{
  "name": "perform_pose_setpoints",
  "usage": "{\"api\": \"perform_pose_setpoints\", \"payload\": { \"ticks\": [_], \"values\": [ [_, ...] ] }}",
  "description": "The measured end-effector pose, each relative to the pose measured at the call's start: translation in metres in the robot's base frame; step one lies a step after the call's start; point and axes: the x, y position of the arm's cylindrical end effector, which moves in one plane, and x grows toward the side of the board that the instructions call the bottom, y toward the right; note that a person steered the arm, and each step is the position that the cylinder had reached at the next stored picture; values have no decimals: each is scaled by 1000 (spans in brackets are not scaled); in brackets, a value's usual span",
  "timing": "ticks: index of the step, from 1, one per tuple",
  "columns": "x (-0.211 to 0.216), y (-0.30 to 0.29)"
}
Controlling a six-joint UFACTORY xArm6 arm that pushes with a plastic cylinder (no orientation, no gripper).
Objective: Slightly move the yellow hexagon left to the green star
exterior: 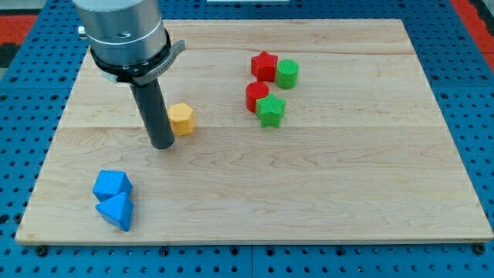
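Observation:
The yellow hexagon lies left of the board's middle. The green star lies to its right, touching a red cylinder just above-left of it. My tip rests on the board just left of and slightly below the yellow hexagon, close to it or touching its left side.
A red star and a green cylinder sit side by side above the green star. Two blue blocks lie together near the board's bottom left corner. The wooden board is ringed by a blue pegboard.

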Motion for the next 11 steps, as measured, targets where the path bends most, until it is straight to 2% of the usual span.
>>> {"api": "perform_pose_setpoints", "payload": {
  "ticks": [1, 2, 3, 4, 6, 9, 10, 11],
  "values": [
    [-41, 0],
    [-66, 44],
    [-121, 44],
    [-128, 66],
    [-61, 65],
    [-26, 137],
    [-37, 146],
    [-80, 119]
  ]
}}
